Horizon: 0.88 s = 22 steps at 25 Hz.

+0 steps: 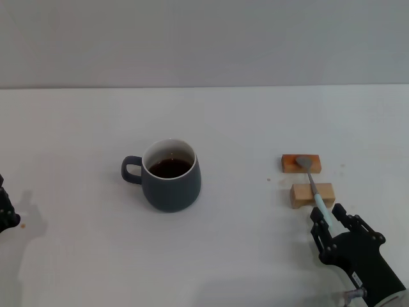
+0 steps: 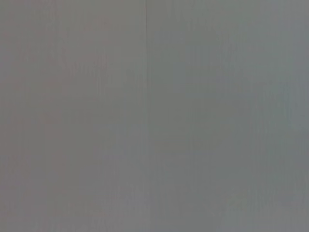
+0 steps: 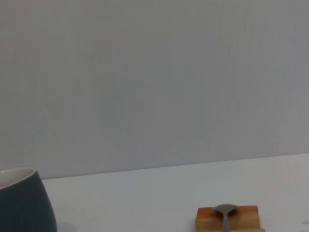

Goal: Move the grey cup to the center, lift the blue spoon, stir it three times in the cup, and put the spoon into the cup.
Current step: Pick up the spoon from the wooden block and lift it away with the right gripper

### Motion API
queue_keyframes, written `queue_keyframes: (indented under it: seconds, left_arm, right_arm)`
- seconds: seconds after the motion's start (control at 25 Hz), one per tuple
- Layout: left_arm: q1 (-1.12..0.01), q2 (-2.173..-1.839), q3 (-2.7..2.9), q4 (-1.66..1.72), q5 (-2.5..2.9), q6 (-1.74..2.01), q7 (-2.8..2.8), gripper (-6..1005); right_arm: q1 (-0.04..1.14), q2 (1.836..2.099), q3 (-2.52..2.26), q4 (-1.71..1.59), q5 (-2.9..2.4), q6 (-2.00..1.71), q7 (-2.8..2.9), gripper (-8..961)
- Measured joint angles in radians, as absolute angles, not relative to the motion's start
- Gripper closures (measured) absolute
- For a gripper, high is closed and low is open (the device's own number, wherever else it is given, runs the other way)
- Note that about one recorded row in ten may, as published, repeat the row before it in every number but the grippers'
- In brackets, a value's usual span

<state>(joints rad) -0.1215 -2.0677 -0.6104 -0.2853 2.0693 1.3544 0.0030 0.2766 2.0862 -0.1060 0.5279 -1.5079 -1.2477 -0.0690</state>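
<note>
White table (image 1: 211,256) spreads wide. The grey cup (image 1: 170,175) stands mid-table, handle toward the robot's left, dark liquid inside. Right gripper (image 1: 330,222), fingers spread, straddles the pale handle of the blue spoon (image 1: 313,182), which runs away from the robot across two wooden blocks (image 1: 312,194). Left gripper (image 1: 5,211) sits at the edge, its state unreadable. Right wrist view catches only the spoon's bowl and cup's side.

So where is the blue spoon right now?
In the head view the blue spoon lies across two wooden blocks on the robot's right, well right of the grey cup, its handle end between the right gripper's fingers.
</note>
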Motion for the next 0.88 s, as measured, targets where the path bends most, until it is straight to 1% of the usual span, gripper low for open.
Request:
queue_keyframes:
  seconds: [0.24, 0.48, 0.68, 0.88]
  left_arm:
    - [-0.117, -2.068, -0.611, -0.285, 2.069, 1.355, 0.003, 1001]
    - [-0.115, -2.068, -0.612, -0.285, 2.069, 1.358, 0.003, 1000]
    - [-0.113, -2.067, -0.611, -0.285, 2.069, 1.359, 0.002, 1001]
    - [-0.112, -2.067, -0.611, -0.285, 2.07, 1.361, 0.002, 1001]
  right_arm:
    - [0.276, 2.085, -0.106, 0.531, -1.508, -1.25, -0.069, 547]
    - [0.276, 2.085, -0.106, 0.532, -1.51, -1.252, -0.068, 613]
    - [0.277, 2.084, -0.106, 0.532, -1.51, -1.25, -0.068, 612]
    - [0.275, 2.084, -0.107, 0.532, -1.511, -1.249, -0.067, 645]
